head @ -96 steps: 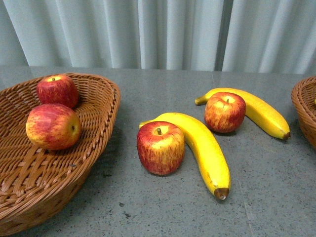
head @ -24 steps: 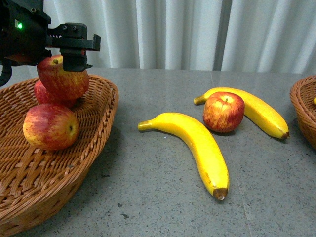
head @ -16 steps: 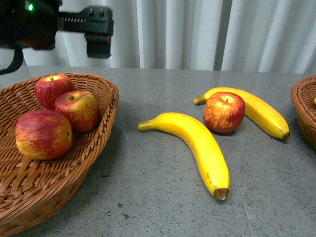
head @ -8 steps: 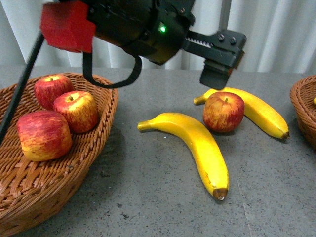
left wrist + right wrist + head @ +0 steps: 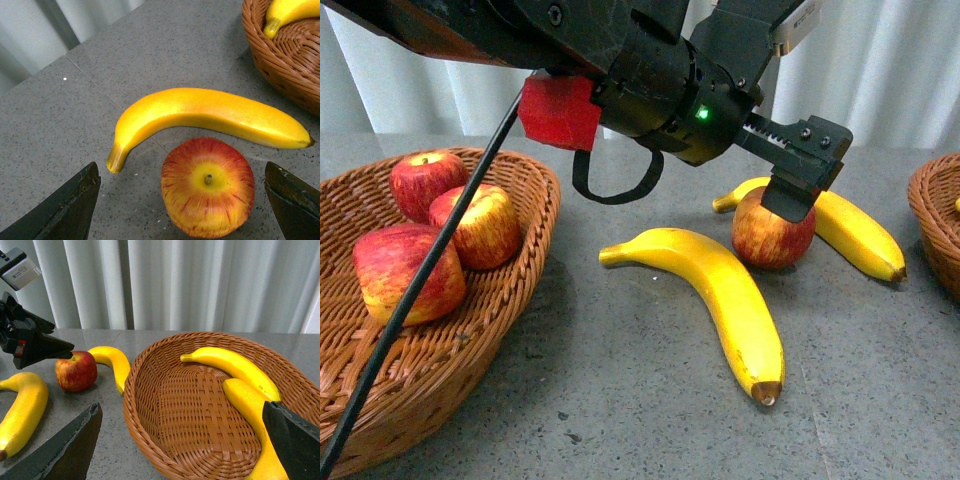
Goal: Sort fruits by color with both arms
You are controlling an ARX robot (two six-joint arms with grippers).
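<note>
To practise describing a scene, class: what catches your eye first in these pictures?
The black left hand, open, hangs over a red apple lying beside a banana on the grey table. At the front view's left, a wicker basket holds three more apples.

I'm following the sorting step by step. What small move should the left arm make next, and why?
Probably lower the left gripper slightly and close on the apple. Its fingers stand open on either side of it, near its top, and it is the only apple not in the basket.
</note>
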